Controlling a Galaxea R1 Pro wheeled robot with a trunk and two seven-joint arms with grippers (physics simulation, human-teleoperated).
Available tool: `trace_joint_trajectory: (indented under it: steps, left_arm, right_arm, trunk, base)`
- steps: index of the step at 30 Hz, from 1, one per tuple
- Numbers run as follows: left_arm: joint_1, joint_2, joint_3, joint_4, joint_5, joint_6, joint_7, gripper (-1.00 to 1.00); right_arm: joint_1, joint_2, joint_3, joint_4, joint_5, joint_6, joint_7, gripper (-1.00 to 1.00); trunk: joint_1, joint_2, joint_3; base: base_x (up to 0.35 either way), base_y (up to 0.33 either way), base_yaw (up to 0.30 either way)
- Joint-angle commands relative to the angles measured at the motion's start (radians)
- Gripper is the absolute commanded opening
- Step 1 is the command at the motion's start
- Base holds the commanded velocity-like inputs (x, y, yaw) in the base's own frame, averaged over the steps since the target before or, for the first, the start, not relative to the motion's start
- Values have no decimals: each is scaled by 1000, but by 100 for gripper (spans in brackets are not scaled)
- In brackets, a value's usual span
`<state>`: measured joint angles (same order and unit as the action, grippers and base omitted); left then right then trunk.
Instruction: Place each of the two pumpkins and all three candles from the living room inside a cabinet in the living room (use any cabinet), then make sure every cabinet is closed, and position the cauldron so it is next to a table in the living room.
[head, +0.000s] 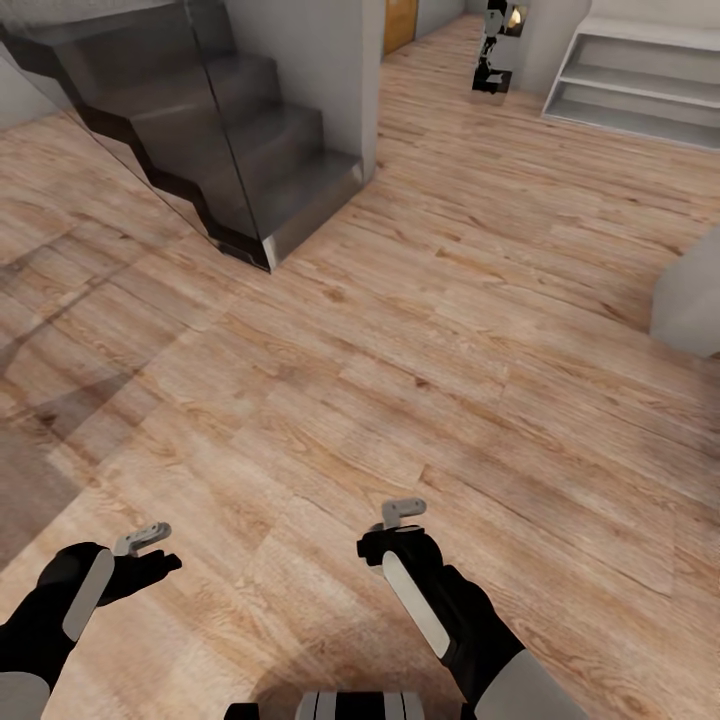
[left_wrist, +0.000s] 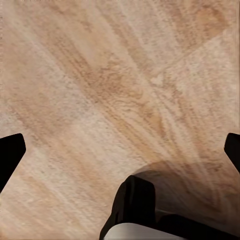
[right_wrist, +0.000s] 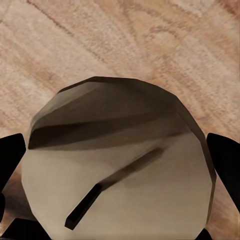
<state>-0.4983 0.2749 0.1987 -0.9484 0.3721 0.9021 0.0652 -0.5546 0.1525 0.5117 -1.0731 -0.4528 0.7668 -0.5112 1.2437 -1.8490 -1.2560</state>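
Observation:
A stubby grey-beige candle (right_wrist: 120, 160) with a dark wick sits between the black fingers (right_wrist: 11, 160) of my right gripper (head: 398, 528), which is shut on it above the wood floor. In the right wrist view I look down on the candle's top. My left gripper (head: 150, 545) hangs low at the left. Its fingertips (left_wrist: 10, 155) stand wide apart with only floor between them, so it is open. The pumpkins, the cabinet, the cauldron and the table are out of view.
A dark staircase (head: 250, 150) with a glass side rises at the upper left. White shelves (head: 640, 80) stand at the upper right, and a black object (head: 492, 55) stands down the hallway. A pale grey furniture corner (head: 692, 295) juts in at the right edge. A shadow lies on the floor at the left.

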Motion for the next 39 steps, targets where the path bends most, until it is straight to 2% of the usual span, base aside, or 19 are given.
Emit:
trace_joint_trajectory:
  steps: [1,9,16,21,28,32,35,39]
  left_arm:
    - [0,0,0,-1,10,4,7,100]
    - [0,0,0,-1,10,4,7,100]
    - [0,1,0,-1,10,4,7,100]
    - [0,3,0,0,7,6,7,100]
    - [0,9,0,8,-1,7,16,100]
    - [0,32,-5,31,-37,5,20,100]
    - [0,32,-12,43,-72,5,21,100]
    - [0,27,-15,48,-83,4,20,100]
  right_arm:
    - [-1,0,2,-1,-10,2,-10,-100]
    - [-1,-1,5,-1,-10,5,-8,-100]
    - [-1,-1,52,-1,-10,4,-8,-100]
    - [-1,-1,55,-2,-10,3,-9,-100]
    - [-1,0,51,-2,-10,-3,-11,-100]
    - [-1,0,46,-2,-12,-43,-13,-100]
    - [-1,0,40,-1,-13,-50,-13,-100]
    - [-1,-1,39,1,-13,-53,-13,-100]
  trunk:
    - [-4,7,3]
    - [-35,63,28]
    - [-61,112,50]
    - [-81,147,65]
    - [-107,196,87]
    - [-123,224,100]
    - [-130,238,106]
    - [-130,238,106]
  base:
    - [0,0,0]
    - [0,0,0]
    - [0,0,0]
    - [0,0,4]
    - [0,0,231]
    - [0,0,283]
    - [0,0,285]
    - [0,0,286]
